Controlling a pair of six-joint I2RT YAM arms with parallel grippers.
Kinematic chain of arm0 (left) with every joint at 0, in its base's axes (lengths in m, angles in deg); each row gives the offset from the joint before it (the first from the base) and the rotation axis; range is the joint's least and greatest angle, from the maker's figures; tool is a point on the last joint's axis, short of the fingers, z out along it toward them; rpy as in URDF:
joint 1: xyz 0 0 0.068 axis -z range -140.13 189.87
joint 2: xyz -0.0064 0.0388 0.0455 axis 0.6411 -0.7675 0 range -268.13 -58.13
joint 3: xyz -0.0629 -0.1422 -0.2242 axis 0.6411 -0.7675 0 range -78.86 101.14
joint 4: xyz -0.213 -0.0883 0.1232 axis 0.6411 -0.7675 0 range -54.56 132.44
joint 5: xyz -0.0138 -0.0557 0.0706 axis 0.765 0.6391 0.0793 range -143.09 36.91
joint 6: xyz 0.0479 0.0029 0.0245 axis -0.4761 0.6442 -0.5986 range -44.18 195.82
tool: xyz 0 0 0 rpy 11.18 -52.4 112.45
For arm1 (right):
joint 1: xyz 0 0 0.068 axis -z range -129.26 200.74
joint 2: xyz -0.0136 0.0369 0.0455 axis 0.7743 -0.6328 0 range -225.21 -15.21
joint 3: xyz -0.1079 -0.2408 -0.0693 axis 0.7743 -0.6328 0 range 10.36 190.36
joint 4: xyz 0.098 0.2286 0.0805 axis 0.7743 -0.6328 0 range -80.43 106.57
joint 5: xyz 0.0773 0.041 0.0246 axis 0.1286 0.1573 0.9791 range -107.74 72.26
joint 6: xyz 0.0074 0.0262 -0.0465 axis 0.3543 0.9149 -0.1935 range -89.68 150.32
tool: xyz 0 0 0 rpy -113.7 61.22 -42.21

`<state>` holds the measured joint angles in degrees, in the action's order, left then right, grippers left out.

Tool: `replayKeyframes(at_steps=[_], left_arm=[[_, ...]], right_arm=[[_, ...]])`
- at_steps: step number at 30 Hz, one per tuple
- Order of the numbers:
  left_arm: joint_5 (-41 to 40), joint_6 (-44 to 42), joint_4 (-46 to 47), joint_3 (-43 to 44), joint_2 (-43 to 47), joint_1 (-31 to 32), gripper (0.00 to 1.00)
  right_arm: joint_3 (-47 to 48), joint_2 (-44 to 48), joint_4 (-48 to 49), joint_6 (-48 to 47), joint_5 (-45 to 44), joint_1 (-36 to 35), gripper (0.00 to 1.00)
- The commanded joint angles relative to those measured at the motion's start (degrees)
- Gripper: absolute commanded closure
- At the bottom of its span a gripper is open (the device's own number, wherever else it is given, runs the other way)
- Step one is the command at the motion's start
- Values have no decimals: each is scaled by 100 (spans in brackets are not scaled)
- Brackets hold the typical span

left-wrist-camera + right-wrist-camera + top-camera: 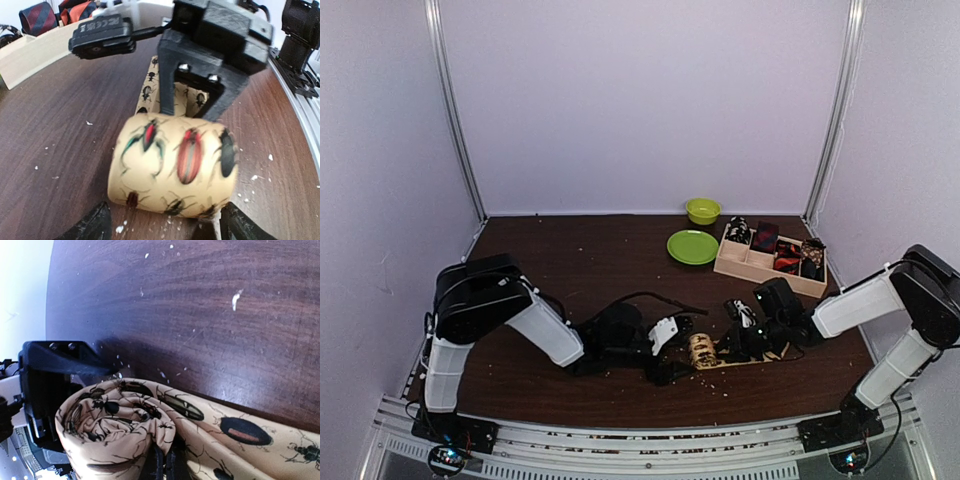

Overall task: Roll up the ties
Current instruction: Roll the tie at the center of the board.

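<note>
Left fingers point(97, 225), spread wide, are flanking the rolled tie point(172, 165); right fingers point(167, 80), closed, are pinching its tail point(148, 90), probably keeping it straight.

We find only one marking: a short row of pale raised characters on the black housing point(102, 32), above and to the left of the rolled tie point(172, 167) in the left wrist view. We can make out a CE mark and a crossed-out bin symbol among them.
</note>
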<state>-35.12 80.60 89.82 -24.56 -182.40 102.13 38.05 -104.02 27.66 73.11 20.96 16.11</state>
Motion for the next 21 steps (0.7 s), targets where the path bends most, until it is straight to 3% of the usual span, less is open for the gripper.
replayKeyframes(at_steps=[1,7,18,21], left_arm=[[39,549,600,367,-351,22,24],[105,601,653,665,-575,55,25],[118,-371,-66,1111,-579,76,25],[299,-458,-307,1253,-622,78,31]], right_arm=[[-252,-27,-581,-147,-379,-21,100],[-248,-71,-512,-115,-403,-16,100],[-118,-276,-447,-123,-316,-34,100],[-86,-328,-379,-82,-279,-51,100]])
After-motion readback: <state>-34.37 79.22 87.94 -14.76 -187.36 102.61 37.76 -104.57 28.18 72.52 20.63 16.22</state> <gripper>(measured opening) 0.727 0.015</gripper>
